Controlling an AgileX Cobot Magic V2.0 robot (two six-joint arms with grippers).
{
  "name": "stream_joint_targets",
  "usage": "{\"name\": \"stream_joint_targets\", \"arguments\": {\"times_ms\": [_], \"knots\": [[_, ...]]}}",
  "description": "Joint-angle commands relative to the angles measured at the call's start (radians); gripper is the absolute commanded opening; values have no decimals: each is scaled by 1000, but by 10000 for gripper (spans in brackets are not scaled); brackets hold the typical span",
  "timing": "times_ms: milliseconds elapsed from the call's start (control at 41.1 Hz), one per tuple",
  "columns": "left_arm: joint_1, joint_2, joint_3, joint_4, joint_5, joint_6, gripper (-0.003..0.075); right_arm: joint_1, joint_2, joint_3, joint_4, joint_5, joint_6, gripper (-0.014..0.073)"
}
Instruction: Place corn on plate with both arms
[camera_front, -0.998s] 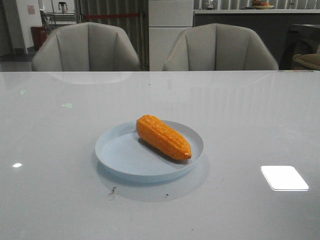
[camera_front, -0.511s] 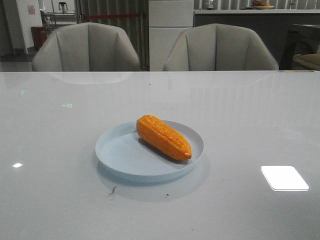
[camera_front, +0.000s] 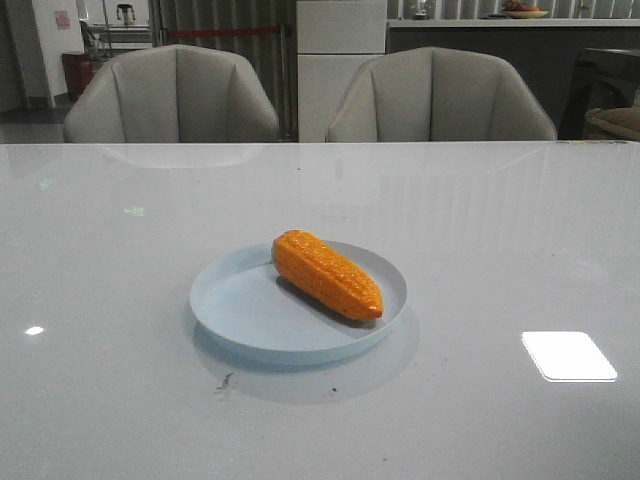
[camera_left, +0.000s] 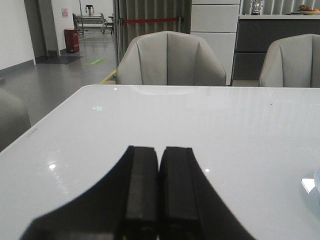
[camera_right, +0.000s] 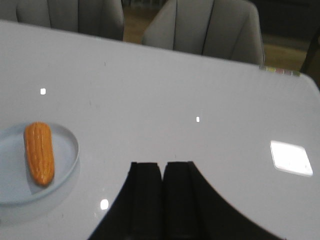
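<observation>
The orange corn (camera_front: 327, 273) lies on the pale-blue plate (camera_front: 240, 305) in the middle of the white table, slanting from back left to front right. In the right wrist view the corn (camera_right: 39, 152) and plate (camera_right: 70, 145) show apart from my right gripper (camera_right: 163, 165), which is shut and empty above the bare table. My left gripper (camera_left: 159, 150) is shut and empty over the table; only a sliver of the plate's rim (camera_left: 317, 181) shows at that view's edge. Neither gripper shows in the front view.
Two grey chairs (camera_front: 172, 95) (camera_front: 440, 97) stand behind the table's far edge. A bright light reflection (camera_front: 568, 355) lies on the table at the front right. A small dark speck (camera_front: 224, 380) sits in front of the plate.
</observation>
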Motion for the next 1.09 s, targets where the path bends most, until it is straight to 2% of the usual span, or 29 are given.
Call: {"name": "stream_joint_targets", "arguments": {"times_ms": [0, 170, 341, 389, 560, 827, 1071], "knots": [[3, -15, 37, -11, -82, -9, 89, 2, -60, 98, 26, -344, -3, 66], [3, -15, 37, -11, -82, -9, 89, -26, -168, 295, 93, -637, -3, 64], [3, -15, 37, -11, -82, -9, 89, -48, -279, 443, 94, -749, -3, 64], [3, -15, 37, -11, -82, -9, 89, -53, -308, 436, 94, -656, -4, 64], [3, -15, 37, -11, -82, -9, 89, -54, -299, 438, 94, -466, -4, 64], [3, -15, 37, -11, -82, -9, 89, -54, -301, 438, 94, -354, -4, 64], [3, -15, 37, -11, -82, -9, 89, -53, -301, 438, 94, -373, -4, 64]]}}
